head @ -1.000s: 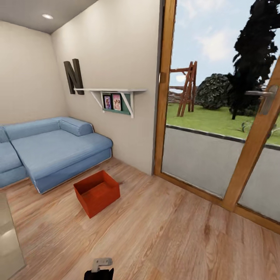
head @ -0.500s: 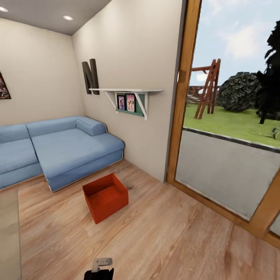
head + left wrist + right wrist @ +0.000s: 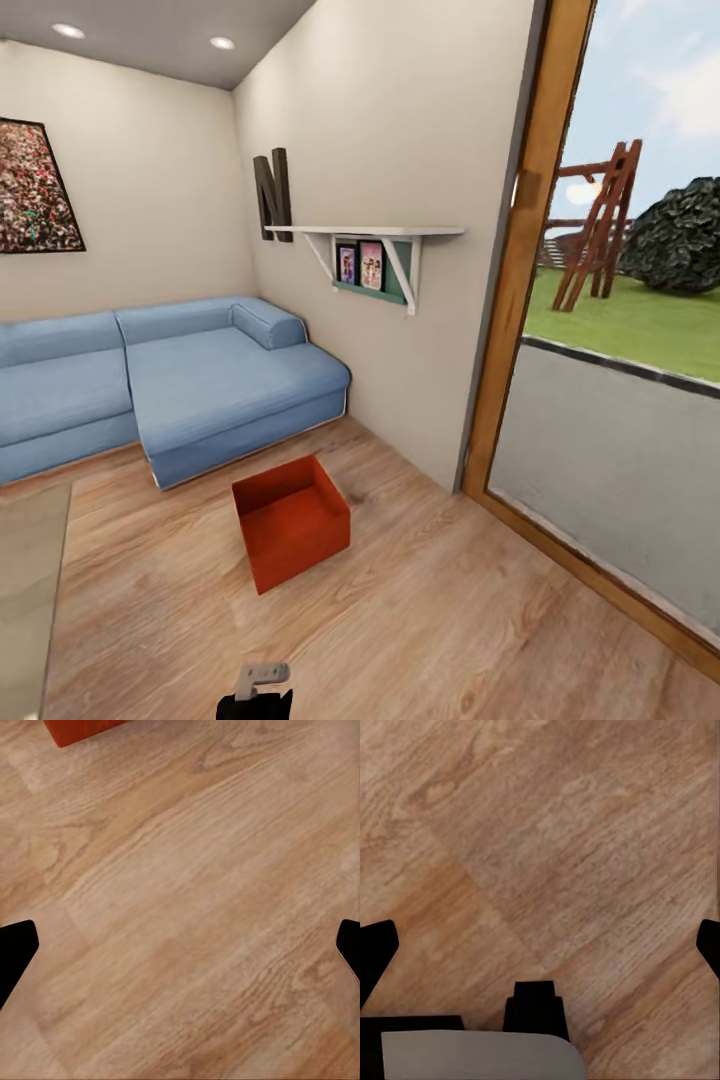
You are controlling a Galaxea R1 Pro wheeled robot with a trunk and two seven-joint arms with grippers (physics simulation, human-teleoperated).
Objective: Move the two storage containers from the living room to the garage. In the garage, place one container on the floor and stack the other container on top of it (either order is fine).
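The head view shows the living room, with a light wood-plank floor point(image 3: 450, 620) across the whole lower part. At the far left a pale rug or low table edge point(image 3: 25, 590) cuts into the picture, and above it hangs a dark-framed picture point(image 3: 35, 185). A blue sectional sofa point(image 3: 170, 375) stands along the back wall. To its right a large letter N point(image 3: 272, 190) and a white shelf point(image 3: 370, 232) with small photos are on the side wall. At the far right a wood-framed glass door point(image 3: 530, 260) opens to grass and a wooden frame outside.

One storage container point(image 3: 291, 520), orange-red and open on top, sits upright on the planks just in front of the sofa corner, not touching it.

In the left wrist view, the left gripper point(image 3: 180, 949) has its fingers wide apart above bare planks, and a corner of the container shows well ahead of it. The right gripper point(image 3: 540, 949) is also spread wide over bare floor, holding nothing
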